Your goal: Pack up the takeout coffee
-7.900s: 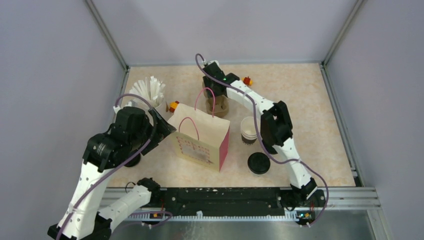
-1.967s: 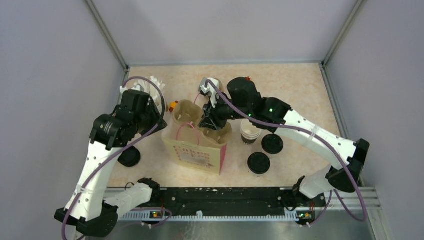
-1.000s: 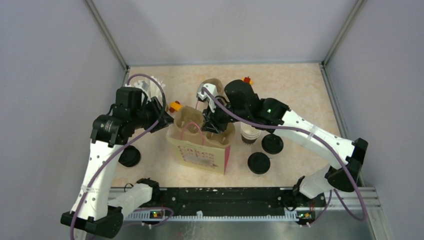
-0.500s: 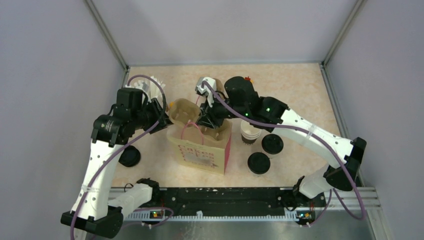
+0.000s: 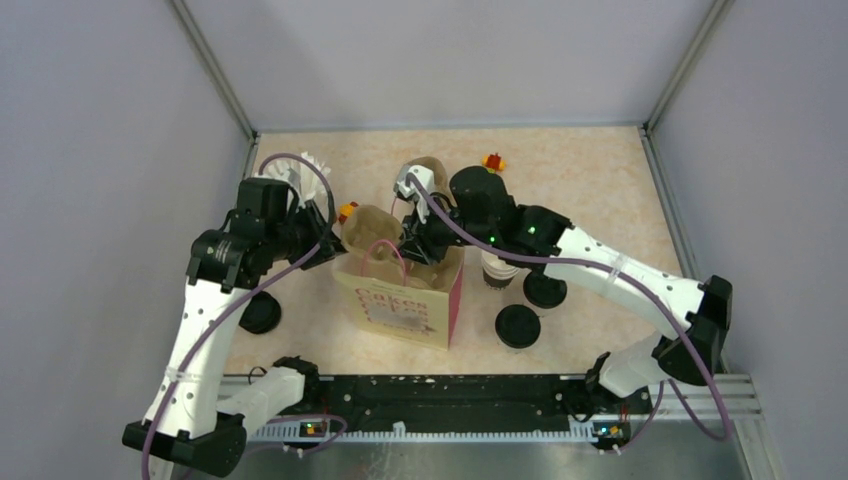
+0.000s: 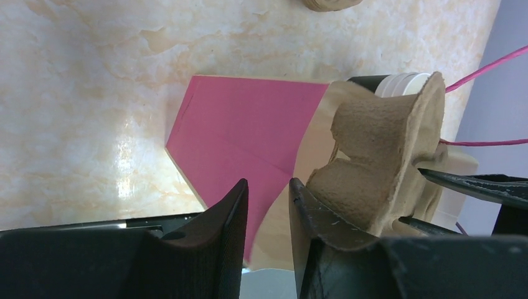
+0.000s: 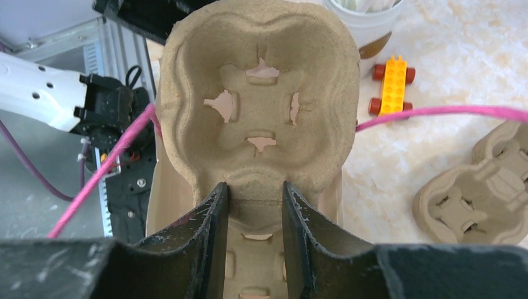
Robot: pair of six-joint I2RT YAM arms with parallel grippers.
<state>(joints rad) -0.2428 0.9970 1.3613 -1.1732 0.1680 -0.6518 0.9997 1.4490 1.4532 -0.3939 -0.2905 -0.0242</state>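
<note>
We see the right gripper [image 7: 253,199] pinching a brown pulp cup tray [image 7: 261,81] across the bridge between its two holes, one finger on either side. The tray stands tilted in the open mouth of a paper carrier bag [image 5: 400,305], which has a pink side and pink cord handles. At the bag's left edge sits the left gripper [image 6: 268,187]. Its fingers [image 6: 240,218] are a narrow gap apart with the bag's beige wall running between them, and we cannot tell whether they press on it. The paper cup [image 5: 497,268], white at the rim and dark lower down, stands lidless on the table [image 5: 600,180] just right of the bag, partly under the right arm. Two black lids lie flat near it, one [image 5: 545,290] just beside it and one [image 5: 518,326] nearer the arm bases. A third lid [image 5: 260,313] lies well left of the bag. A second pulp tray [image 7: 479,199], a yellow toy brick [image 7: 392,87] and a beige cup of white sticks [image 5: 300,170] lie beyond the bag.
</note>
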